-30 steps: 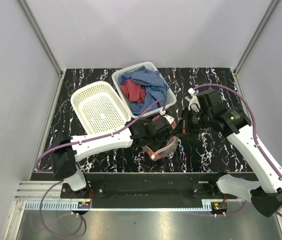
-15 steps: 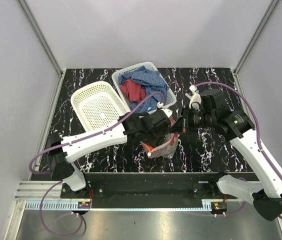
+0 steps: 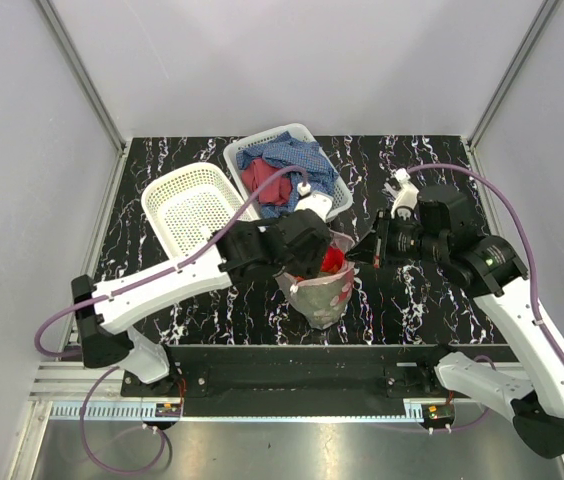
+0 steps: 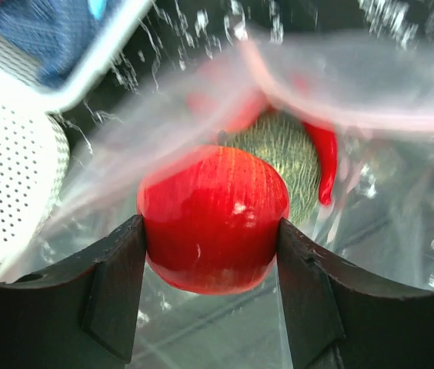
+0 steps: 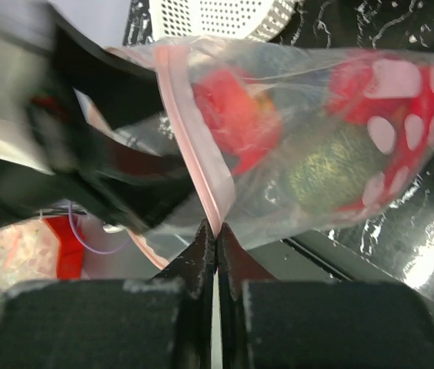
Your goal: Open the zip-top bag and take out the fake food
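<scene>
The bag (image 3: 322, 300) sits near the middle of the table (image 3: 422, 300), on the near side, just in front of the two white baskets. A second ago it lay low and flat under the left arm. Now it is lifted and stands up more, with its mouth open toward the top.

The right gripper (image 5: 215, 231) is shut tight on the pink zip edge of the bag and holds that side up. The left gripper (image 4: 211, 238) has reached into the open mouth. Its two fingers press on both sides of a red fruit (image 4: 213, 219), so it has hold of one piece of the food. The left arm has also moved up.

So the bag is already open, and the first piece looks ready to come out. The view is blurry here, so I cannot tell if the red fruit is all the way out of the plastic yet.

Behind the fruit, inside the bag, are a green round piece (image 4: 282, 157) and a thin red chili (image 4: 325, 157). More red shows through the dotted plastic in the right wrist view. These pieces are still to come out.

The left basket (image 3: 197, 210) is close by, and the far basket (image 3: 307, 133) holds cloths (image 3: 297, 165).
</scene>
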`<state>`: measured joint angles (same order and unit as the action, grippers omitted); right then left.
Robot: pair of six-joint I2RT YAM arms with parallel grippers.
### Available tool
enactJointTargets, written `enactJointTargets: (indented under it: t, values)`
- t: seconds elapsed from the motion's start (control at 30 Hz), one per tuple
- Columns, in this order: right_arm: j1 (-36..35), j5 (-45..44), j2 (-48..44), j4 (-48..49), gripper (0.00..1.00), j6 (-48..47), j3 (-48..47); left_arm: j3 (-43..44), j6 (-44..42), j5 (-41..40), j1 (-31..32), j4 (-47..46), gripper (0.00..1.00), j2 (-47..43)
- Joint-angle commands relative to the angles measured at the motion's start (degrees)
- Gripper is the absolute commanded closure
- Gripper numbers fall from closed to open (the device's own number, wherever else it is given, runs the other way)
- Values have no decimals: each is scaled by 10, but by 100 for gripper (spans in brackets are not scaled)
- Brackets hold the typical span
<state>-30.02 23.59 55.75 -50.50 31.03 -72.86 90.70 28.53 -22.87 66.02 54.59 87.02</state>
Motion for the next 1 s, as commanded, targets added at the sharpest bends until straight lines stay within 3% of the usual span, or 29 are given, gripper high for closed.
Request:
enactJointTargets:
  t: [0.0,0.07,0.27,0.57,0.8,0.9,0.97]
  values:
    - [1,-33,-29,-21,100,-18,9,-4,1,-58,-8,-52,100,-35]
    - [0,-21,-32,-21,100,-17,20,2,1,-53,-13,-53,100,-35]
    - [0,10,21,18,100,-2,28,47,-55,79,-12,-103,100,-57]
    - [0,-49,87,8,100,-40,4,99,22,106,-28,-104,100,-147]
    - [1,-147,110,-40,100,-16,-10,86,26,36,-42,-107,100,-235]
    - [1,-172,115,-64,100,-19,-26,82,2,-11,-69,-95,100,-258]
    - [1,-175,113,-76,100,-31,-36,82,-13,-23,-119,-75,100,-259]
